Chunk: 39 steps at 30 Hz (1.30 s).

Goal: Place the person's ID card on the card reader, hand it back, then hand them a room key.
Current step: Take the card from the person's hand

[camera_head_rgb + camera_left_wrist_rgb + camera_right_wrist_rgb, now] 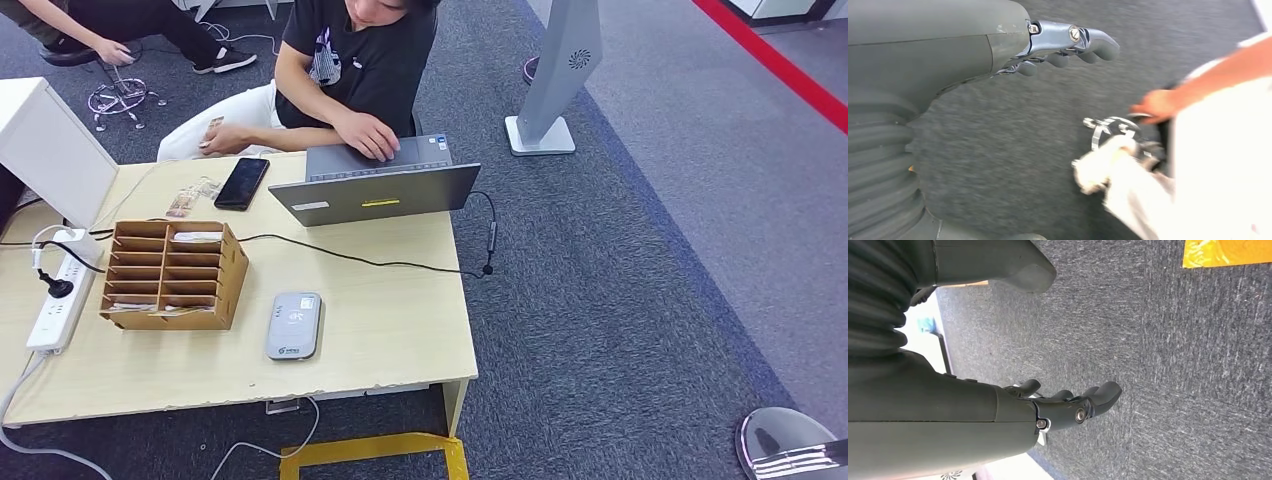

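Observation:
The grey card reader (293, 325) lies flat near the table's front edge. Left of it stands a wooden slotted rack (172, 273) with pale cards (196, 237) in some slots. A person in a black shirt (360, 60) sits behind the table, one hand on a laptop (375, 187), the other hand (226, 138) holding a small card-like thing (212, 124). My left hand (1068, 47) hangs over grey carpet, fingers apart and holding nothing. My right hand (1063, 407) also hangs over carpet, empty, its thumb (1030, 270) well away from the fingers.
A black phone (241, 183) and small clear packets (190, 198) lie behind the rack. A white power strip (58, 290) and a white box (50, 145) are at the table's left. A black cable (380, 263) crosses the tabletop (390, 330). A grey stand (555, 80) rises on the carpet.

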{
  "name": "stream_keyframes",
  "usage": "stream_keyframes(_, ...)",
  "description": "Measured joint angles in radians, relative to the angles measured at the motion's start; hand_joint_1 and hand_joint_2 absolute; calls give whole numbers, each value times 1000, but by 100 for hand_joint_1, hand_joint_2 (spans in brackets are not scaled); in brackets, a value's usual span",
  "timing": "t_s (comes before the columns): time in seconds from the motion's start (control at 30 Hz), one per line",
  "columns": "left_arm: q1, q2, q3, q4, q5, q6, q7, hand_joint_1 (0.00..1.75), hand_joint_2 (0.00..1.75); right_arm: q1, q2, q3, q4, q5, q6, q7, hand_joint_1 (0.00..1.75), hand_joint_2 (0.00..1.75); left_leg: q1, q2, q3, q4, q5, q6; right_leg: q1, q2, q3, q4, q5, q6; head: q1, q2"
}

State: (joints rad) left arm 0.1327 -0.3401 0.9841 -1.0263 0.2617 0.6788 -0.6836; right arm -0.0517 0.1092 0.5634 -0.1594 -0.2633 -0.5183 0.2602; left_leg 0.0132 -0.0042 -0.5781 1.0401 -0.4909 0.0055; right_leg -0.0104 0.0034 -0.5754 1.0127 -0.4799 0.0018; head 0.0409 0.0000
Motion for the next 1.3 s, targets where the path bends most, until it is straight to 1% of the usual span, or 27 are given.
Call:
stream_keyframes(0.2,79,-5,-129,-189,52,-1,-5,0,175,0,4,0,3,-15,-1,-16,0,175,0,0,0,0,0,0,0,0,0,0,0,0,0,0)
stream_keyframes(0.37,130,-7,-207,-357,81,-51,-11,0,175,0,4,0,7,-33,-1,-28,0,175,0,0,0,0,0,0,0,0,0,0,0,0,0,0)
stream_keyframes(0.5,156,-8,-249,-499,71,-97,-9,0,175,0,4,0,8,-38,-1,-29,0,175,0,0,0,0,0,0,0,0,0,0,0,0,0,0)
stream_keyframes(0.63,159,-8,-265,-640,36,-153,12,0,175,-1,4,3,8,-37,1,-22,0,175,0,0,1,0,0,0,0,0,0,0,0,0,0,0)
stream_keyframes(0.7,154,-1,-278,-703,12,-185,20,0,175,-2,3,7,8,-35,4,-17,0,175,0,0,1,0,0,0,0,0,0,0,0,0,0,0)
stream_keyframes(0.8,128,38,-311,-769,-39,-229,36,0,175,-5,2,14,9,-32,11,-9,0,175,0,0,1,0,0,0,0,0,0,0,0,0,0,0)
stream_keyframes(0.93,64,107,-378,-797,-119,-256,75,0,175,-11,0,21,9,-32,18,-5,0,175,0,0,2,0,1,-1,0,0,0,0,1,-1,0,0)
stream_keyframes(1.17,-63,225,-498,-787,-247,-267,163,0,175,-15,-5,27,9,-39,20,-1,0,175,0,0,2,0,2,0,0,1,0,0,1,-1,0,0)
stream_keyframes(1.3,-146,281,-552,-740,-303,-268,219,0,175,-17,-7,27,9,-47,22,-1,0,175,0,0,2,0,2,0,0,1,0,0,1,0,0,0)
